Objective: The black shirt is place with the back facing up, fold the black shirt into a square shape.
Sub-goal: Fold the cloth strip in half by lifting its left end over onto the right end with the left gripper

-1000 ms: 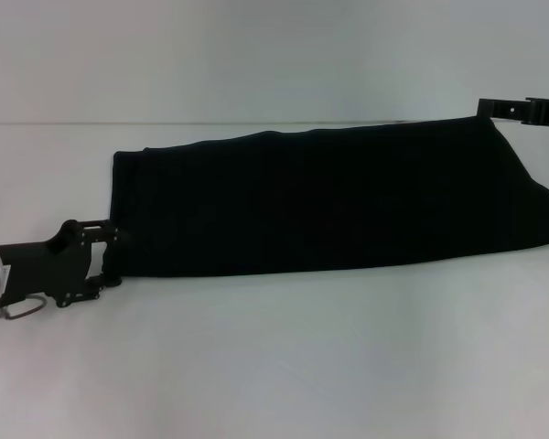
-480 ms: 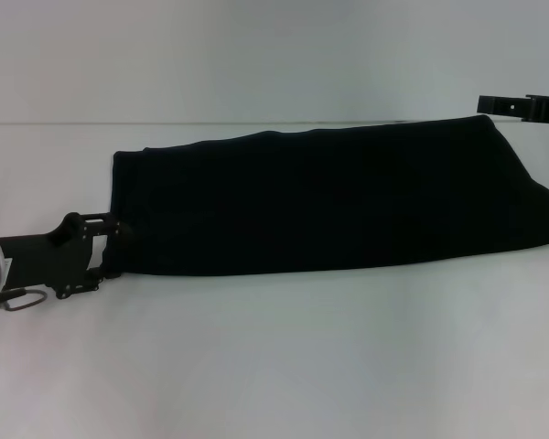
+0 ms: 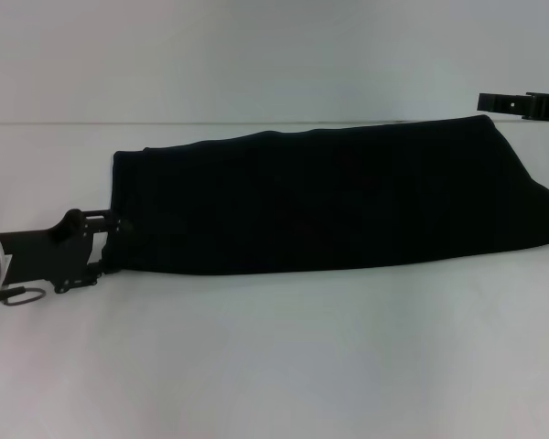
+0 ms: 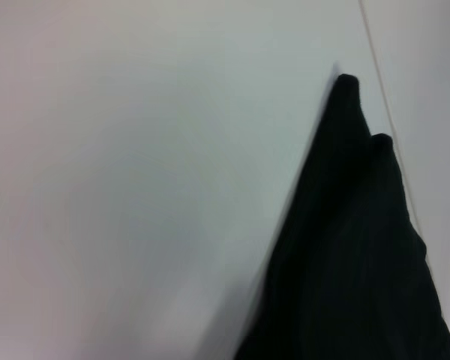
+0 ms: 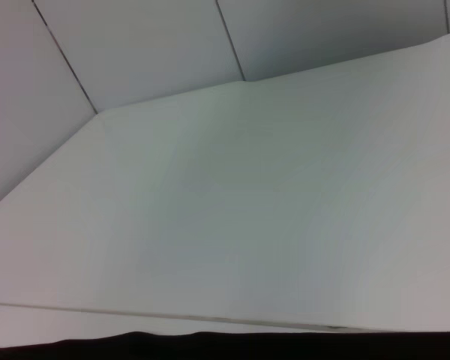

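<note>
I see the black shirt, soft and limp, folded long across the white surface, my left pincer at its nine-o'clock corner, grip state I cannot tell.

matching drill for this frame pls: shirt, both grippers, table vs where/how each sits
1. black shirt
2. left gripper
3. right gripper
4. table

a. white surface under everything
b. at the shirt's near left corner
c. folded into a long band
d. by the shirt's far right corner

Pairs: 1-c, 2-b, 3-d, 4-a
</note>
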Robot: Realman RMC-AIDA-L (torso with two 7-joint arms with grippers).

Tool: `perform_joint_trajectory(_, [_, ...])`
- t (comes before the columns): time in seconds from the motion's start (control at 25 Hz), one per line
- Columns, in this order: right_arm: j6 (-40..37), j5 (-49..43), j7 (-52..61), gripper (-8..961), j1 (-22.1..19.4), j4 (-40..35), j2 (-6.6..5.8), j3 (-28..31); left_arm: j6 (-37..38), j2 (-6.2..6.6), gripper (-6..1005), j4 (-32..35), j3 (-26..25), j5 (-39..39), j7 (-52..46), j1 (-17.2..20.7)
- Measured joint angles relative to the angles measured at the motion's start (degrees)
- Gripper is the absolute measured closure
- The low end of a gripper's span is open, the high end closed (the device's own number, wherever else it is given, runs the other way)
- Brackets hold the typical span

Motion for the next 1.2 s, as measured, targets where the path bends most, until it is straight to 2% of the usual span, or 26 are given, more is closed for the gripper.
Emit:
perform_joint_trajectory(0.28, [-0.03,-0.01,0.0,193,0.0,-0.07,0.0,0.0,0.99,0.31,339,0.1,-0.08,-0.1,1.2,-0.92])
perform_joint_trajectory(0.48, [-0.03,0.0,0.0,194,0.0,-0.07,0.0,0.0,1.76,0.33,339,0.09,-0.07,-0.16,1.65,-0.23])
perform_joint_trajectory(0.84, [0.0,-0.01,-0.01,194,0.1,-0.06,0.0,-0.13,3.01,-0.18,339,0.3,-0.19,0.19,1.72,1.54])
perform_joint_trajectory(1.2, [-0.17,-0.01,0.0,194,0.17,-0.05,0.0,-0.14,2.14,-0.39,339,0.04,0.01,-0.17,2.28,1.56])
